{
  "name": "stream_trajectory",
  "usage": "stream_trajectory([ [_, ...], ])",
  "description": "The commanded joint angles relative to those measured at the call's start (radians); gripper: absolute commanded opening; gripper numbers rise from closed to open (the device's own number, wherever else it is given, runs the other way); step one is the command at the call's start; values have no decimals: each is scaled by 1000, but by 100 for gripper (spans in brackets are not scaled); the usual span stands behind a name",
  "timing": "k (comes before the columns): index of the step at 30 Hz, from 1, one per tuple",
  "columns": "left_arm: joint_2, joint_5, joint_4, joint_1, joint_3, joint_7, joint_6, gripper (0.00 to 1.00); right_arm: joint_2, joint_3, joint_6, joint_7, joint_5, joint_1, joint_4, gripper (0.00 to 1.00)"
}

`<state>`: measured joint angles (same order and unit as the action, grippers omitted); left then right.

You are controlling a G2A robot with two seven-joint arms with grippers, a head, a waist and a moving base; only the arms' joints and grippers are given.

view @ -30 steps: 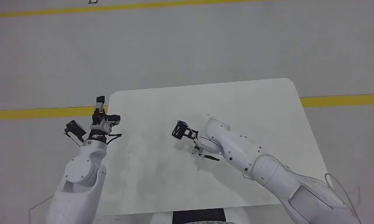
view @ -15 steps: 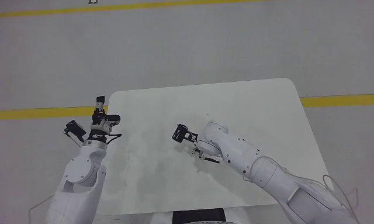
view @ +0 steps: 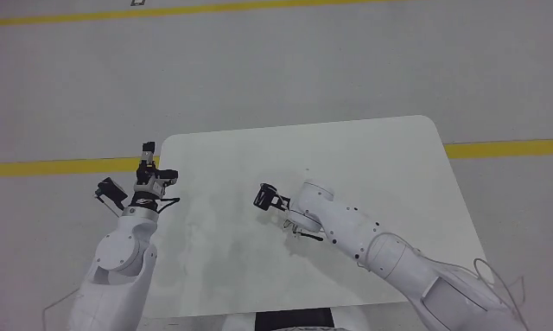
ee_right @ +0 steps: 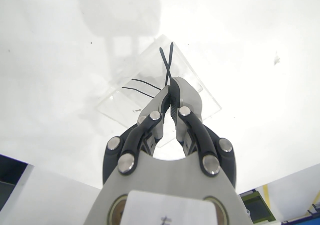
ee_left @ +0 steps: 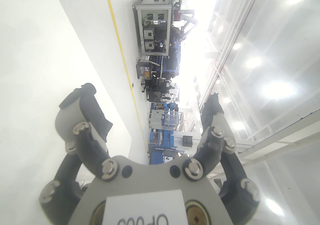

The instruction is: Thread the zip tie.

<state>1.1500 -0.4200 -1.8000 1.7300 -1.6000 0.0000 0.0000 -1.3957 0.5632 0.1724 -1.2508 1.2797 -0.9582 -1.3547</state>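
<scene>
right hand [ee_right: 170, 86] pinching zip tie [ee_right: 168, 67], left hand [ee_left: 148, 95] spread

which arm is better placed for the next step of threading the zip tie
Right: the right end effector is shut on the zip tie, over the clear plate. The left end effector is open and empty at the table edge.

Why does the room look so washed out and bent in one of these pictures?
Left wrist view: ceiling lights flare white behind the open left gripper, and the wide lens bends the edge of the table. Right wrist view: even light, with the right gripper and the zip tie it pinches sharp.
</scene>
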Motion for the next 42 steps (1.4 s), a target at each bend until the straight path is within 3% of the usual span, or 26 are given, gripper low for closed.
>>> stream_trajectory([
  [1,0,0,0,0,0,0,0,100,-2,-1,-2,1,8,-2,3,0],
  [10,0,0,0,0,0,0,0,100,-11,0,-5,11,35,-10,21,2],
  [12,0,0,0,0,0,0,0,100,-14,1,-5,13,39,-11,26,7],
  [22,0,0,0,0,0,0,0,100,-24,12,-1,17,47,-12,41,9],
  [29,0,0,0,0,0,0,0,100,-32,16,1,23,53,-12,59,16],
  [33,0,0,0,0,0,0,0,100,-38,16,2,24,55,-12,73,14],
  [35,0,0,0,0,0,0,0,100,-42,16,2,25,55,-11,80,1],
  [42,0,0,0,0,0,0,0,100,-46,32,0,9,59,-8,72,0],
])
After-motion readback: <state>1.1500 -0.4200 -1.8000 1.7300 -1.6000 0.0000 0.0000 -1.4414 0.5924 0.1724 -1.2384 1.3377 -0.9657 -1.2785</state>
